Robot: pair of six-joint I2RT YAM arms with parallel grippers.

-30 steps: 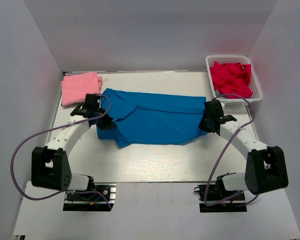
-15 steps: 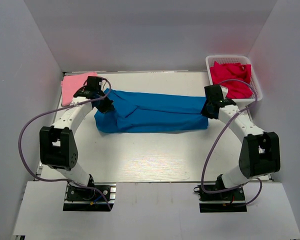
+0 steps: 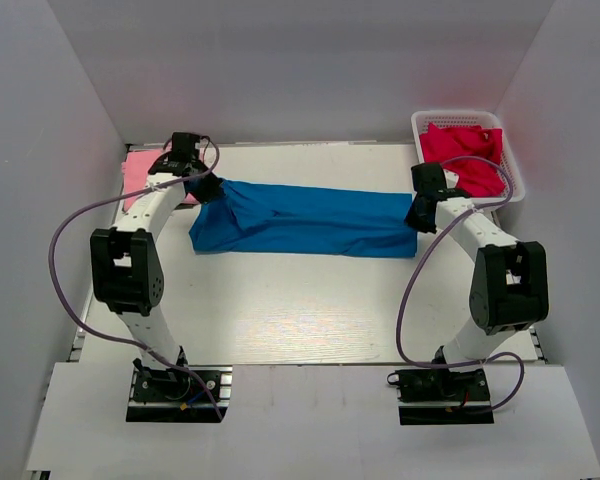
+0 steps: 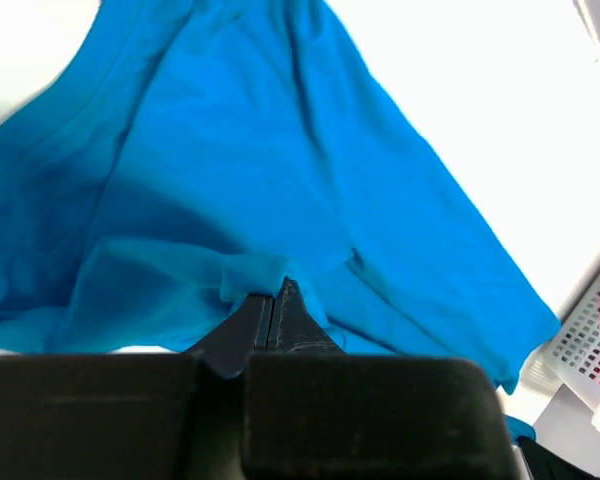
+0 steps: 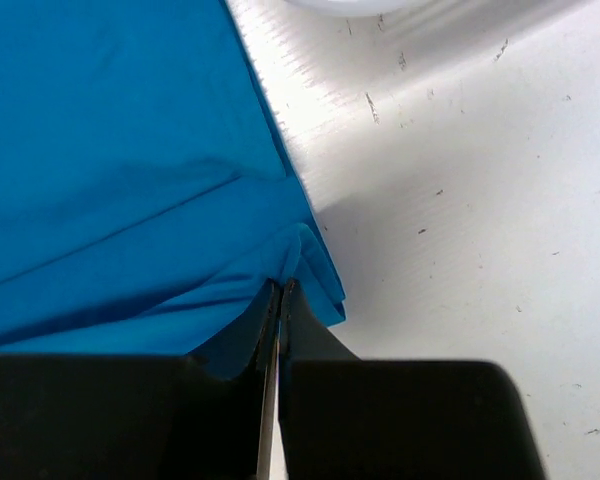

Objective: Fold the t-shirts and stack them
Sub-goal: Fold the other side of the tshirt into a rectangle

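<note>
blue shirt (image 3: 305,222) lies as a long band across the back half of the table (image 3: 300,300), narrower and further back than a second ago. my left claw (image 4: 276,298) and right claw (image 5: 280,290) are pressed tight, pinching its ends. pink shirt (image 3: 133,180) back-left, now partly under my left arm. white basket (image 3: 417,125) of red cloth (image 3: 455,140) back-right, grey walls (image 3: 300,60).

You see a plain bright blue t-shirt (image 3: 310,220), a pale pink t-shirt (image 3: 135,180), and red cloth (image 3: 465,158) in a white lattice basket (image 3: 514,172).
</note>
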